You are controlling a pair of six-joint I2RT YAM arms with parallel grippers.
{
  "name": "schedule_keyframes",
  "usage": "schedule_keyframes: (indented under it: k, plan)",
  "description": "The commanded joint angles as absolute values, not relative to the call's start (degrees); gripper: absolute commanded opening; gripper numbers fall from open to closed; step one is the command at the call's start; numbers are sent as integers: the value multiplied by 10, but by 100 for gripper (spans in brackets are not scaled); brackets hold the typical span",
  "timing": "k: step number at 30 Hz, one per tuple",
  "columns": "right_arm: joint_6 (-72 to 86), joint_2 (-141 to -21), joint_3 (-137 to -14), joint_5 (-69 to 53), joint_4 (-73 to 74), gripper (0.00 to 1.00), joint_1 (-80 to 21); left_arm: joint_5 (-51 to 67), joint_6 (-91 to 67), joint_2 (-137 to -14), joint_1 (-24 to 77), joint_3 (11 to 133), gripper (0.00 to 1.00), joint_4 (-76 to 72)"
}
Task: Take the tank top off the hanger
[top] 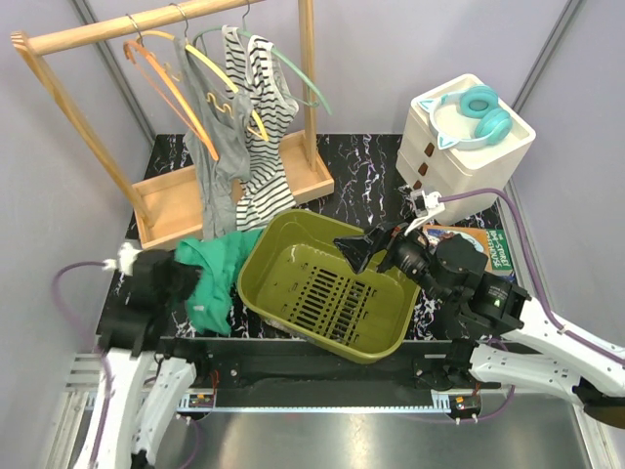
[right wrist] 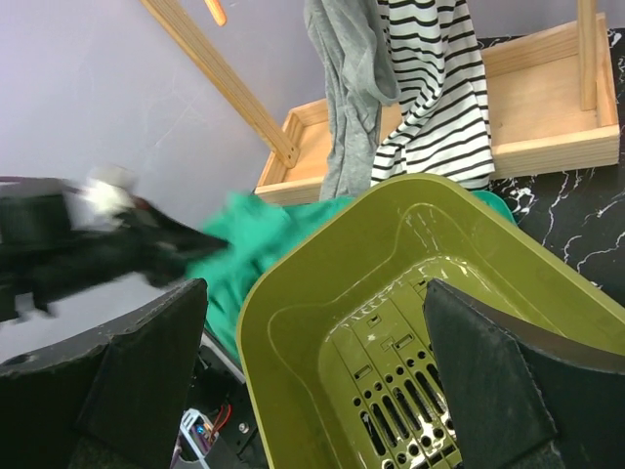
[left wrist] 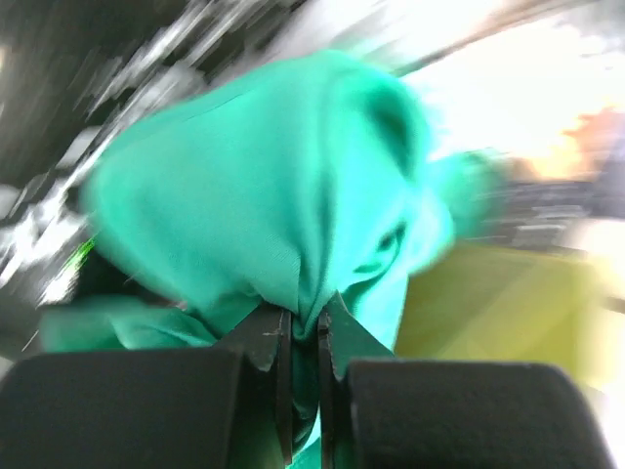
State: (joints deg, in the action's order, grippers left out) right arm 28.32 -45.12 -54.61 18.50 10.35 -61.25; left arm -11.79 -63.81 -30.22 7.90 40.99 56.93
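While left jaws pinch green top, right jaws gape. Fold could slip, snagging on bin beside them.

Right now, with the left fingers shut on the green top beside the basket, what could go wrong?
The left fingers pinch only a small fold of the green top, so it may slip free. The cloth lies against the basket rim; a pull could drag the basket. The gray top hangs just above and might snag.

Olive basket ctr, on blk marbled table. White drawer box far rt w/ teal cat-ear headphones on top. Book just beside box.
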Motion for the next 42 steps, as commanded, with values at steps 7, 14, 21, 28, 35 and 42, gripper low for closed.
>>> schedule_keyframes:
  k: [7, 14, 21, 28, 35, 42]
  plan:
    - [264, -445, -561, 212, 100, 100, -616, 162, -416, -259, 76, 645, 0, 357]
    - [244, -446, -576, 235, 124, 100, -617, 372, -463, -368, 76, 713, 0, 179]
    - [239, -428, -570, 267, 127, 100, -616, 431, -571, -481, 160, 868, 0, -30]
    - [248, -418, -570, 278, 142, 100, -616, 380, -535, -604, 313, 946, 0, 13]
    - [290, -379, -570, 359, 218, 100, -616, 271, -457, -564, 371, 753, 0, 62]
    - [297, -375, -589, 345, 264, 100, -617, 123, -387, -597, 435, 618, 0, 132]
